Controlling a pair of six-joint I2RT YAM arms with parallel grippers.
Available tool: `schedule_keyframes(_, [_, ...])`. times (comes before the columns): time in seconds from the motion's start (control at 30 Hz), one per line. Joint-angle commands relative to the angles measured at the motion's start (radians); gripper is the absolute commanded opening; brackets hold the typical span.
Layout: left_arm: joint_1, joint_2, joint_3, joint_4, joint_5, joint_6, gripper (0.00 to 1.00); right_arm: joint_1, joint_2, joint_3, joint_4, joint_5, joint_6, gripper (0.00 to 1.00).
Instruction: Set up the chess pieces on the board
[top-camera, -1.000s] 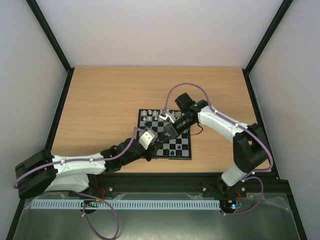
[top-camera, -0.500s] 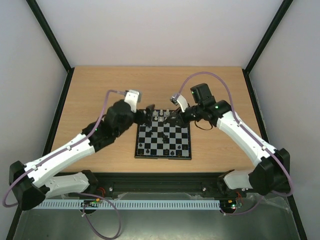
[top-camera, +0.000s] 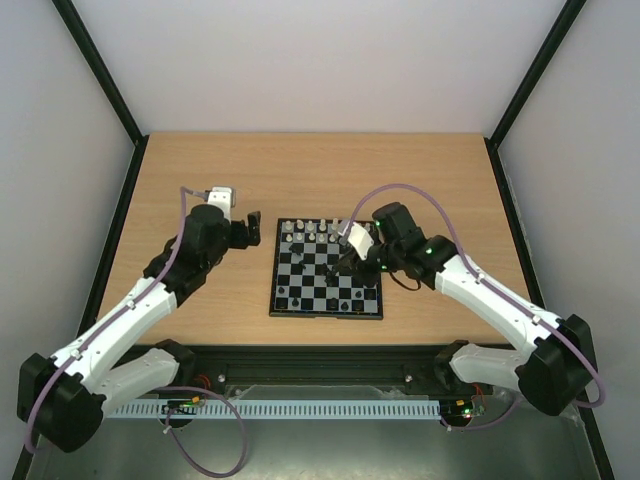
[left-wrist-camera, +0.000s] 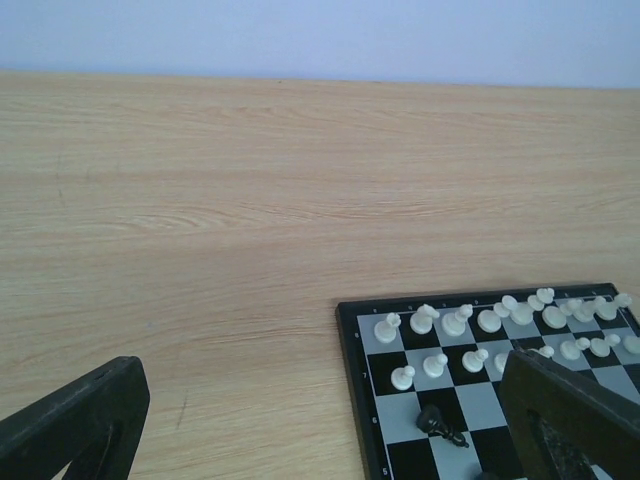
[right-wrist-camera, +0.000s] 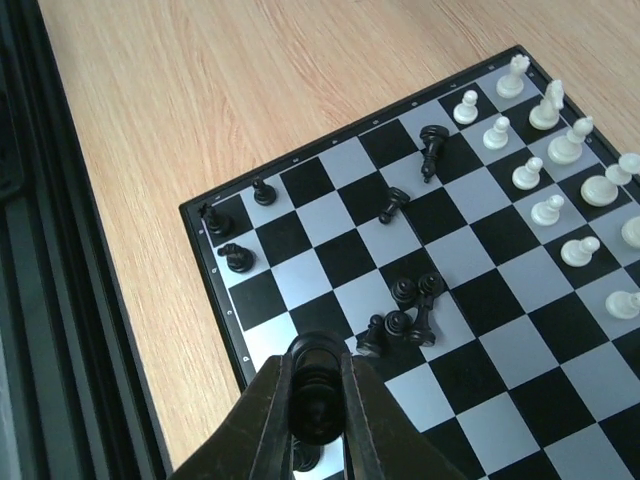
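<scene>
Our right claw (right-wrist-camera: 318, 365) grips a black chess piece (right-wrist-camera: 316, 400) above the black-and-grey checkered chessboard (right-wrist-camera: 345, 255); our left claw (top-camera: 247, 228) hangs wide open over the wooden worktop (top-camera: 200, 180).

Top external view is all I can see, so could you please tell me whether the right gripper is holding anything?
Observer: Yes, the right gripper is shut on a black piece.
Operator: Thanks. Are the loose ones standing?
Observer: Not all: several black pieces are bunched mid-board, and some are tipped over.
Operator: And the left gripper?
Observer: The left gripper is open with nothing between its fingers, over the table beside the board.
</scene>
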Motion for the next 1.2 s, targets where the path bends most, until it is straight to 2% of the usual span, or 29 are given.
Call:
schedule_keyframes(0.0, [0.001,-0.009,-0.041,0.043,-0.018,0.018,0.99,0.038,-0.033,-0.053,0.082,0.075,-0.071,0.12])
schedule_keyframes(0.13, [0.001,0.028,0.001,-0.012,-0.037,0.08,0.99,0.041,-0.034,-0.057,0.101,0.086,-0.07,0.13])
schedule_keyframes(0.37, [0.001,-0.033,-0.032,0.013,-0.103,0.118,0.99,0.042,-0.041,0.021,0.072,0.144,-0.071,0.14])
schedule_keyframes(0.5, [0.001,-0.033,-0.03,0.008,-0.112,0.116,0.99,0.048,-0.034,-0.016,0.094,0.086,-0.077,0.15])
schedule_keyframes(0.57, [0.001,-0.025,-0.029,0.004,-0.097,0.12,0.99,0.076,-0.025,-0.055,0.099,0.042,-0.113,0.15])
schedule_keyframes(0.8, [0.001,-0.005,-0.021,-0.01,-0.066,0.13,0.99,0.177,0.024,-0.139,0.163,0.083,-0.165,0.15])
schedule_keyframes(1.17, [0.001,0.003,-0.025,-0.013,-0.06,0.138,0.99,0.309,0.136,-0.168,0.209,0.175,-0.197,0.15])
